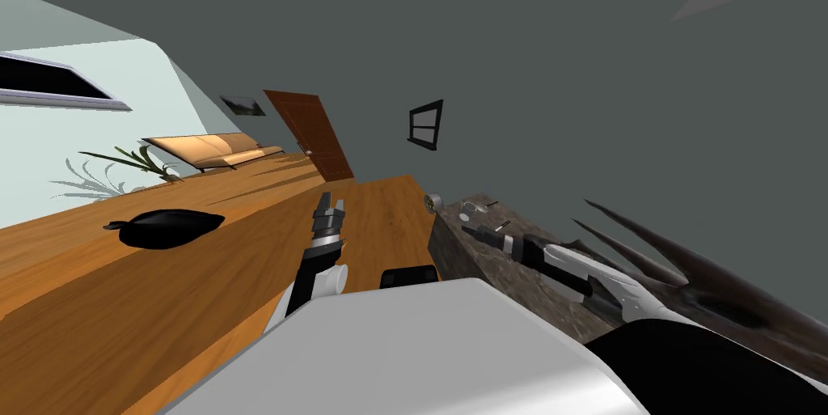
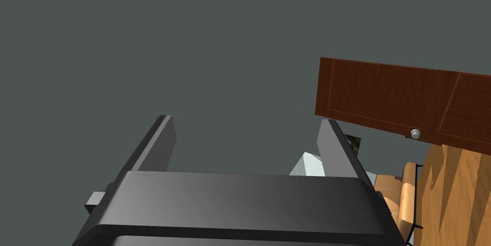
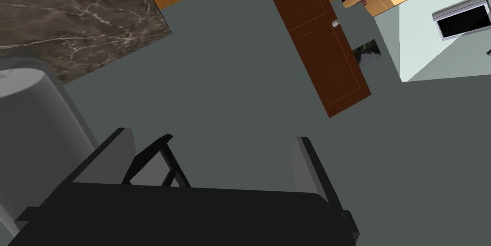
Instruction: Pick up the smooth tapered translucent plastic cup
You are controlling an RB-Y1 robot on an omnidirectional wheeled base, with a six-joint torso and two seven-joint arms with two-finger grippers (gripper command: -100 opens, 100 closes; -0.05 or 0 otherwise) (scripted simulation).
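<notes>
- Cup [image 3: 33, 128]: a pale grey, rounded shape with smooth sides. It stands on the dark marbled counter [image 3: 72, 17], just beside the right gripper [image 3: 211, 135] and outside its fingers, not between them. Whether a finger touches it cannot be told.
- The right gripper's fingers are spread wide with nothing in the gap (past them are a grey wall and a thin black frame [image 3: 153, 161]).
- In the head view the right gripper [image 1: 471, 229] is stretched over the counter [image 1: 473, 273] right of the frame's centre. Its arm comes in from the lower right.
- A few small pale things lie on the counter just above that gripper's tip in the frame, too small to tell apart. A short grey cylinder [image 1: 434, 201] sits at the counter's far corner.
- The left gripper [image 1: 330, 206] hangs over the wooden floor [image 1: 162, 297] near the centre of the frame, well apart from the counter. Its fingers [image 2: 160, 145] stand released, holding nothing.
- Above and left of centre in the head view stands a brown door [image 1: 311, 131], with a tan sofa [image 1: 214, 149] to its left.
- A black, flattened lump [image 1: 166, 228] lies on the floor at the middle left.
</notes>
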